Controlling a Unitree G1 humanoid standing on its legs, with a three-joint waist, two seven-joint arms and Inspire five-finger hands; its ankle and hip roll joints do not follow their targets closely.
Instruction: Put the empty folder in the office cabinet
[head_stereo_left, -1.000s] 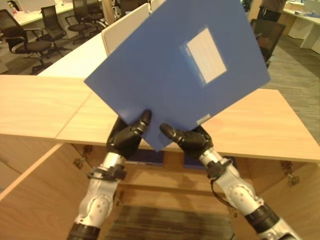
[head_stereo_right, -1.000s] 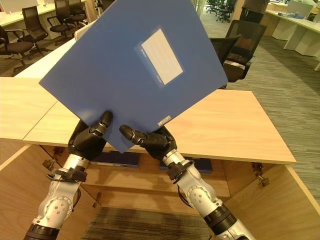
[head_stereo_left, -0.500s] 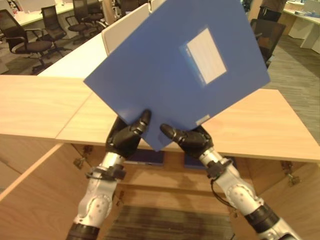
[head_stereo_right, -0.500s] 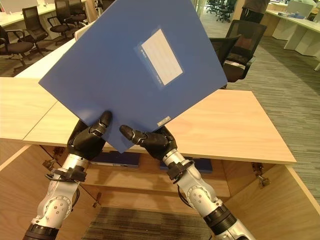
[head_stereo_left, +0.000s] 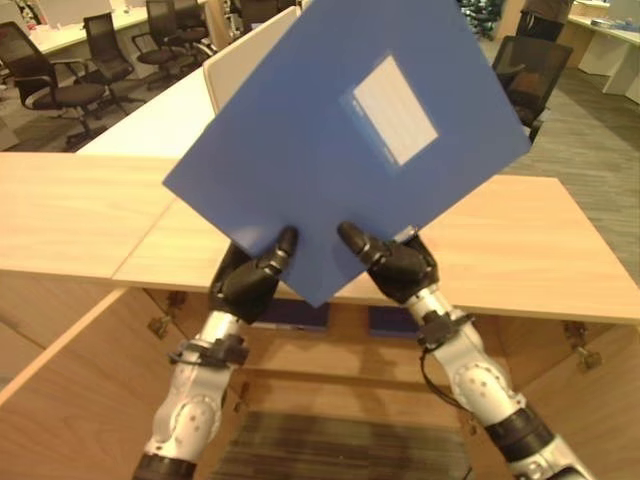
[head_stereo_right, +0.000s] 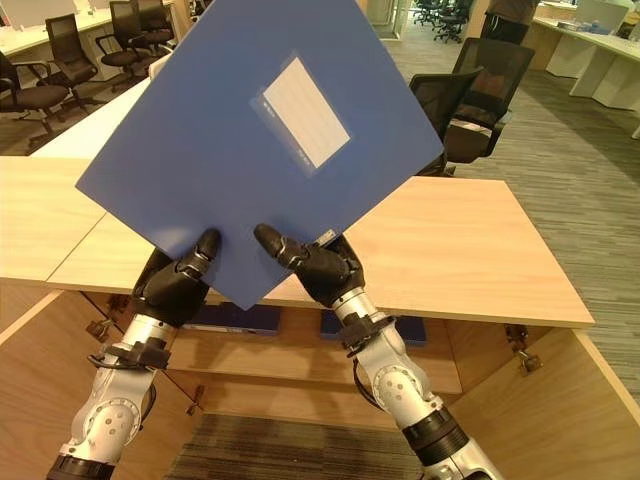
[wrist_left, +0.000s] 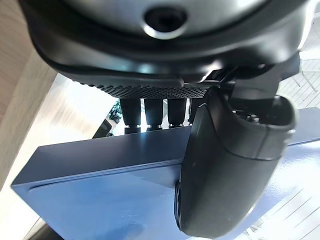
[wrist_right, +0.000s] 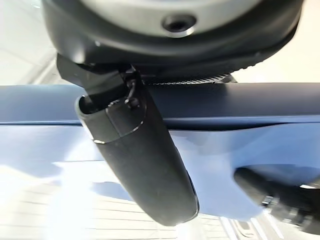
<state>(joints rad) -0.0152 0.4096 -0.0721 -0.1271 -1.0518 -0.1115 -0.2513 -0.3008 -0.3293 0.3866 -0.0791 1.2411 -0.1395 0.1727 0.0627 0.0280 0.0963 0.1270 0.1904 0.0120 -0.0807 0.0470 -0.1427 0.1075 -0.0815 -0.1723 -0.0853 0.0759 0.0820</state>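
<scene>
The left hand (head_stereo_left: 250, 280) is clamped on the blue folder (head_stereo_left: 345, 150) at its lowest corner — thumb pressed on the near face, fingers behind the sheet, as the left wrist view shows. The right hand (head_stereo_left: 395, 265) is spread open at the folder's lower right edge, thumb in front, fingers behind, not gripping it. The two thumbs sit close together on either side of the corner's tip, not touching.

The folder is held up in the air, tilted like a diamond, its white label (head_stereo_left: 395, 110) facing me in the upper half. Its bottom corner hangs just over the near edge of the wooden bench (head_stereo_left: 520, 250); the rest rises above the bench top, well clear of it.

Under the bench the cabinet (head_stereo_right: 300, 370) stands open, wooden doors (head_stereo_left: 60, 390) swung out to both sides, leaving a wide gap between them. Inside, on a shelf directly below the hands, lie dark blue folders (head_stereo_right: 240, 318), flat. Beyond the bench, office chairs (head_stereo_left: 45, 80) stand well apart from everything — one dark chair (head_stereo_right: 470, 100) off past the folder's right edge.
</scene>
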